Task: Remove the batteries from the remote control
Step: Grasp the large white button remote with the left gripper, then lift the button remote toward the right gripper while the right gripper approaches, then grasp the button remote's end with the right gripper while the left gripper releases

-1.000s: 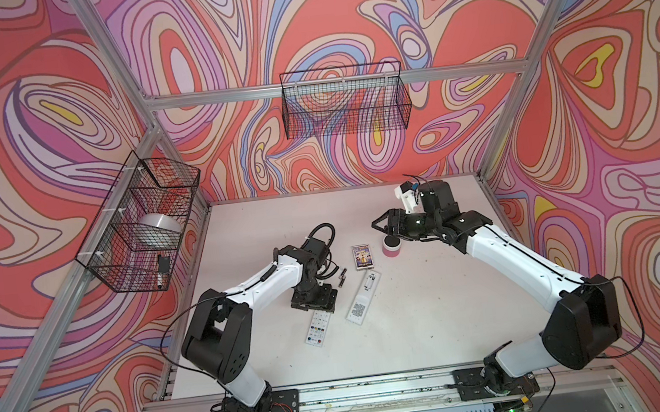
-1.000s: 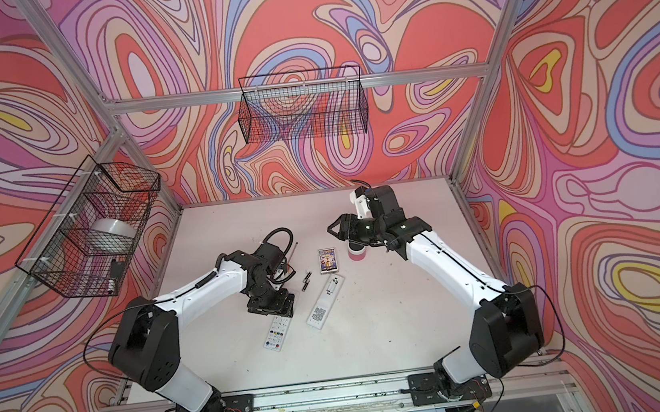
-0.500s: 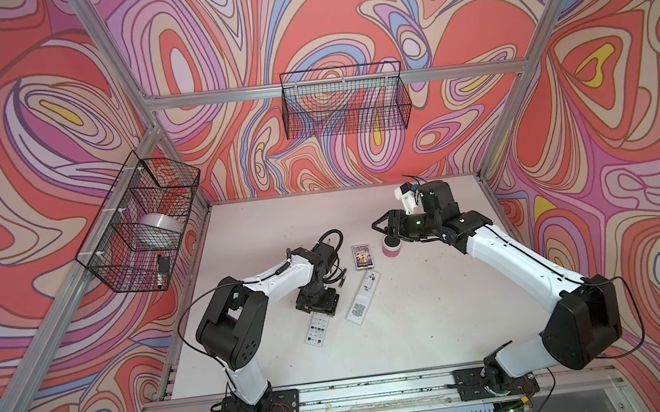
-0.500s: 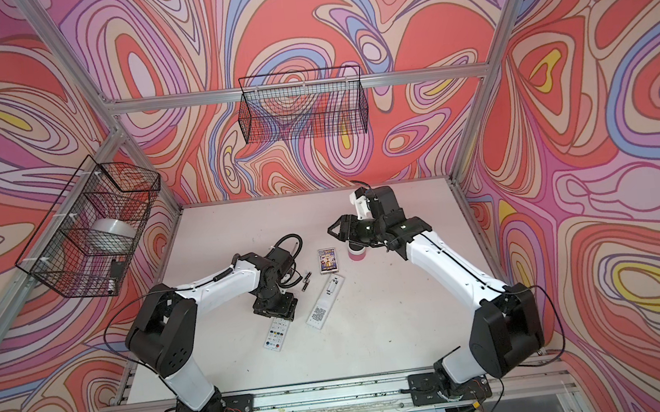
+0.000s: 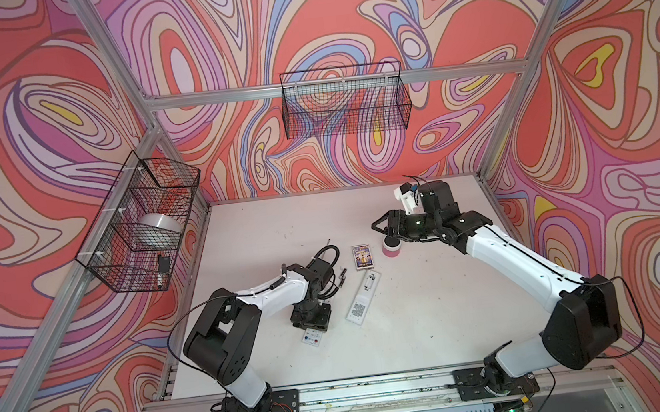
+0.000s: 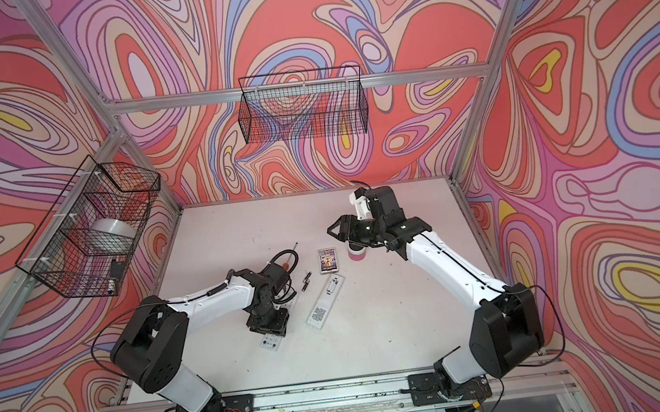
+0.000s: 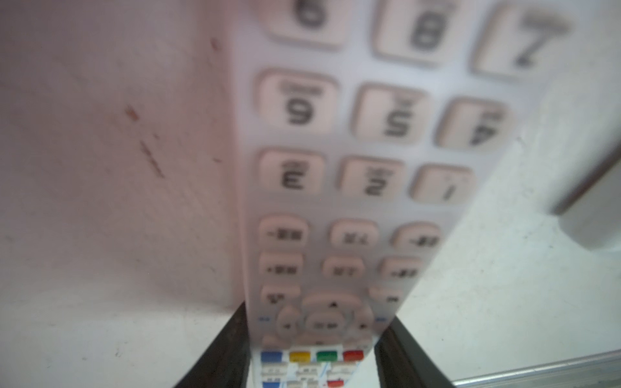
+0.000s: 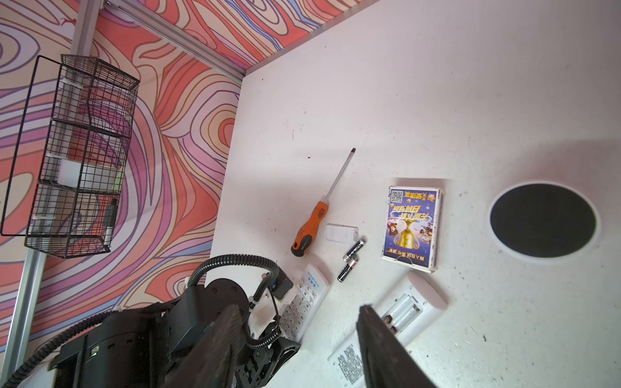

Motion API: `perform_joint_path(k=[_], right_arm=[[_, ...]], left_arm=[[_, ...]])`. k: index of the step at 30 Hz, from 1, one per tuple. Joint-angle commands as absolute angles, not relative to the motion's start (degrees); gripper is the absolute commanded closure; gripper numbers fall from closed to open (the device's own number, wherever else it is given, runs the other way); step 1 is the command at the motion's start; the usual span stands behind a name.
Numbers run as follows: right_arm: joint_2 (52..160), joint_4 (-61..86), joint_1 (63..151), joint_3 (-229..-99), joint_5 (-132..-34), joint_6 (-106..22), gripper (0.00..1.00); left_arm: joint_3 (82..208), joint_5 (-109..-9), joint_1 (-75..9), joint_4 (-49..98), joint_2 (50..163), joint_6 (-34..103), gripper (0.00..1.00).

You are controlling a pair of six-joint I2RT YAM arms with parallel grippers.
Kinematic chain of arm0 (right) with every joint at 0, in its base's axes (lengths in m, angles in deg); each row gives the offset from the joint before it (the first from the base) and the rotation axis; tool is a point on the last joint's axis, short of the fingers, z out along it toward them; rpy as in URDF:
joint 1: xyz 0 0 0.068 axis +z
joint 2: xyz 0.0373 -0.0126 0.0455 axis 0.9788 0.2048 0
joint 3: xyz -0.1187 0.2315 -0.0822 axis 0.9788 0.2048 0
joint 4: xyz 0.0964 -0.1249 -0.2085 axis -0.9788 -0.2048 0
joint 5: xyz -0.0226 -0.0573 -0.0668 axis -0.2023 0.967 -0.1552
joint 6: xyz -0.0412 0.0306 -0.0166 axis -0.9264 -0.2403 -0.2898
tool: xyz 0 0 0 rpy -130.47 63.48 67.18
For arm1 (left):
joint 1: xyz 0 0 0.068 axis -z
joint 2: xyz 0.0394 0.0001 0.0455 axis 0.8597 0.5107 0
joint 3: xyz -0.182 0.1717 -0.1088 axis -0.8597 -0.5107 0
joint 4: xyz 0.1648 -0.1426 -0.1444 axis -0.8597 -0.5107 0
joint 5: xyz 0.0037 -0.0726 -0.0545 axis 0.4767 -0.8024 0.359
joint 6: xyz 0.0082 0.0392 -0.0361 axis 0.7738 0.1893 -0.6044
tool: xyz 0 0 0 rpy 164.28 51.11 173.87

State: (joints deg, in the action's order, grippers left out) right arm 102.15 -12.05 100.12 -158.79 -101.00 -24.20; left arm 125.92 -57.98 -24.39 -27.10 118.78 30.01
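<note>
Now that your left gripper (image 7: 317, 319) has dropped over the keypad remote (image 7: 366, 181), low centre of both top views, its jaws hug the sides; whether they pinch yet, you cannot tell. Beyond, the open remote (image 8: 401, 310) lies emptied, two batteries (image 8: 354, 249) loose beside it, so the rest likely sit inside the keypad one. Farthest, your right gripper (image 5: 380, 226) hovers, jaws apart, empty.

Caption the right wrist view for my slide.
Two loose batteries lie between the screwdriver and the card box, beside the open remote with its battery bay empty.
</note>
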Motion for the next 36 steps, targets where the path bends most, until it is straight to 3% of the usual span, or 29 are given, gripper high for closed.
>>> perform_joint_path(k=[1,8,12,17,20,23,25,30,33,36], right_arm=[[101.2,-12.5,100.1,-159.7,-100.3,-24.6,0.08],[98.7,-16.0,100.1,-160.9,-101.8,-35.7,0.02],[95.1,-15.9,100.8,-160.0,-103.9,-50.9,0.02],[88.1,-12.0,105.7,-154.2,-100.2,-78.3,0.02],[86.0,-13.0,109.9,-151.5,-96.6,-99.1,0.02],[86.2,-14.6,115.6,-151.4,-86.2,-114.2,0.02],[86.3,-13.4,116.7,-150.7,-82.3,-120.7,0.02],[89.4,-15.0,116.7,-153.6,-83.5,-122.7,0.02],[92.8,-19.4,116.4,-156.9,-87.7,-117.8,0.02],[92.3,-11.3,116.0,-155.1,-89.6,-101.3,0.02]], left_arm=[[124.5,-60.0,-24.0,-25.2,119.2,29.8,0.61],[133.3,-64.7,-24.4,-33.6,112.9,33.2,0.69],[141.1,-75.6,-27.8,-37.3,111.6,34.7,0.75],[145.9,-104.8,-34.3,-33.0,114.7,29.6,0.77],[145.5,-117.3,-34.9,-24.3,116.3,21.3,0.77],[138.7,-123.1,-34.8,-7.9,116.4,7.6,0.77],[132.0,-126.8,-34.8,12.9,114.8,-7.6,0.77],[124.2,-131.3,-34.8,47.3,115.6,-32.2,0.78],[121.5,-130.6,-35.4,64.9,118.1,-44.9,0.77],[119.4,-126.0,-36.0,94.4,124.4,-66.2,0.78]])
